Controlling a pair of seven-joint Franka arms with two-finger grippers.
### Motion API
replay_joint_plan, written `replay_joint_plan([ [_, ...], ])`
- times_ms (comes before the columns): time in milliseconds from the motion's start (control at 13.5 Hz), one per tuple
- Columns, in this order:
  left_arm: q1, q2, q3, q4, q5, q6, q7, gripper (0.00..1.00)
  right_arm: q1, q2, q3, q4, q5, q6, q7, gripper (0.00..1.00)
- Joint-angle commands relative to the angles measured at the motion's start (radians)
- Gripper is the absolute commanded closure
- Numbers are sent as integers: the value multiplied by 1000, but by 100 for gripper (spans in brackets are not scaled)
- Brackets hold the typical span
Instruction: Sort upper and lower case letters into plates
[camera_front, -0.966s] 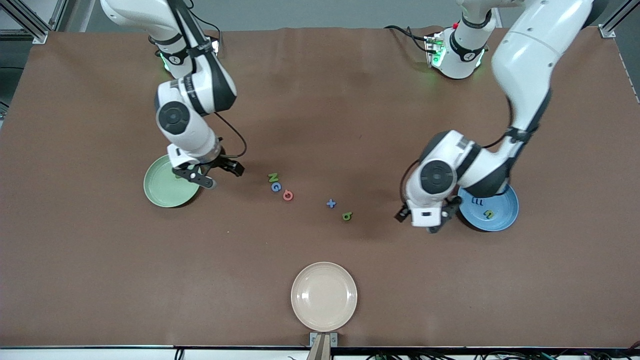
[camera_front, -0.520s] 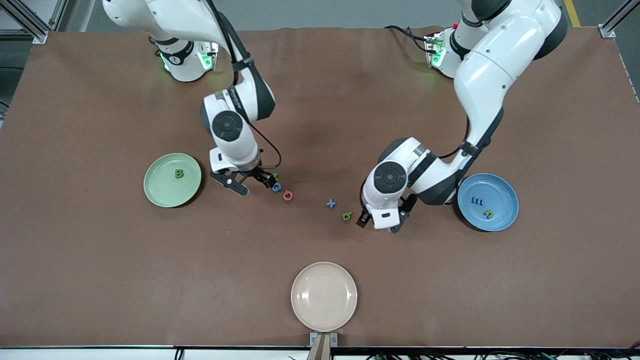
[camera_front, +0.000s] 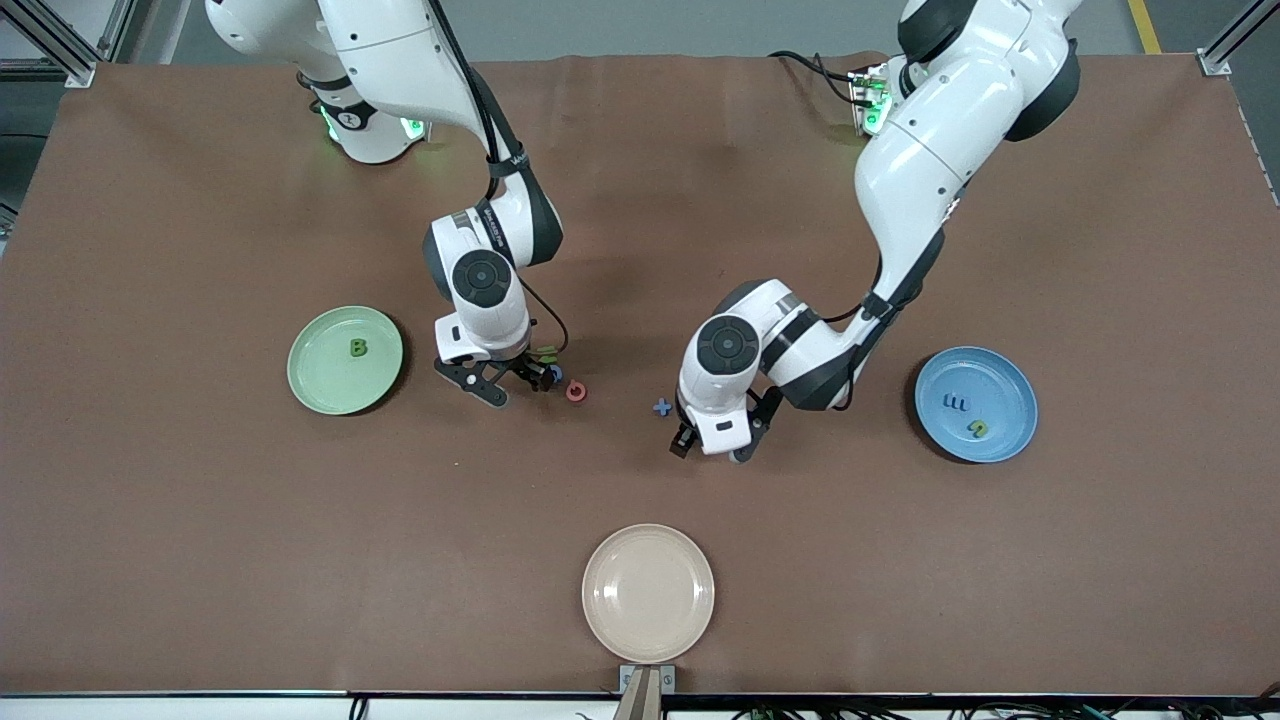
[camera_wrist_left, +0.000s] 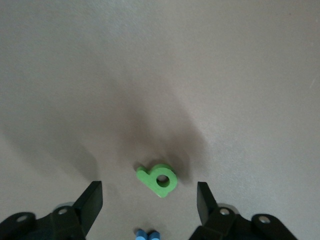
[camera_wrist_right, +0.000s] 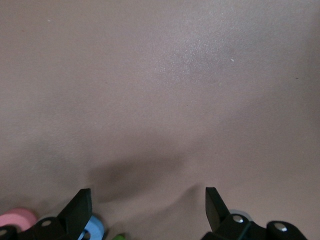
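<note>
Left wrist view: the left gripper (camera_wrist_left: 149, 200) hung, jaws spread, over a green letter (camera_wrist_left: 158, 179). The right gripper (camera_front: 508, 382), jaws spread, hovered at the green plate's (camera_front: 318, 385) three o'clock.

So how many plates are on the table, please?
3: a pale green round plate toward the right arm's end, a bright blue round plate toward the left arm's end, and a cream-beige round plate nearest the front camera.
</note>
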Motion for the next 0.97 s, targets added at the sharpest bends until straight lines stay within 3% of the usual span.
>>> replay_joint_plan([
  [0, -17, 25, 22, 48, -15, -4, 3, 19, 12, 5, -9, 9, -5, 2, 5, 0],
  [520, -66, 49, 67, 66, -18, -15, 8, 41, 50, 16, -5, 4, 8, 14, 26, 1],
  [669, -71, 52, 67, 66, -24, -15, 8, 60, 54, 16, -4, 4, 9, 12, 34, 1],
  [892, -72, 37, 79, 60, -13, -47, 11, 100, 61, 16, 8, 6, 66, 16, 37, 1],
])
